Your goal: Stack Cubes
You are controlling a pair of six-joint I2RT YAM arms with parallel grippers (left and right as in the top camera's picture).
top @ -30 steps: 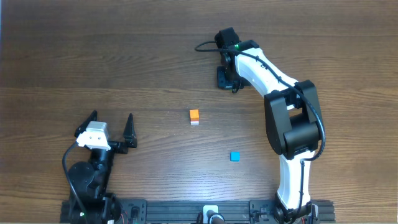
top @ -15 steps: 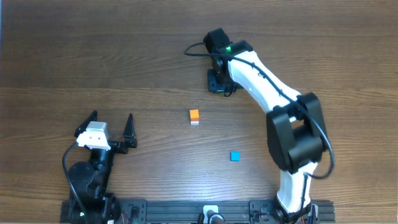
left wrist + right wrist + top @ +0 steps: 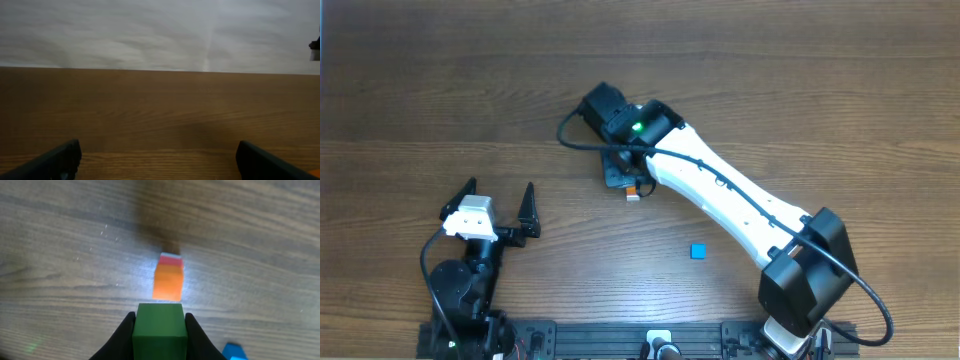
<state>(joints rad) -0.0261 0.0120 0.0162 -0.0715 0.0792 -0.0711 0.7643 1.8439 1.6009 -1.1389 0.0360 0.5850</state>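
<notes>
The right gripper (image 3: 160,321) clamps the green cube (image 3: 160,332), seemingly light and rigid, by two opposite flat sides, a sound hold; the left gripper (image 3: 500,189) gapes wide

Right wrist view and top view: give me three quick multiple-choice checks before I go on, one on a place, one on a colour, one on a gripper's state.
1. Where is the blue cube?
A) on top of another cube
B) alone on the table
C) inside a bowl

2. What colour is the held cube in the right gripper?
A) red
B) green
C) yellow

3. The left gripper is:
A) open and empty
B) shut on a cube
C) shut and empty

Key: 1 B, it lies on bare wood apart from the others. 2 B, the right wrist view shows it green. 3 A, it is spread wide with nothing between.
</notes>
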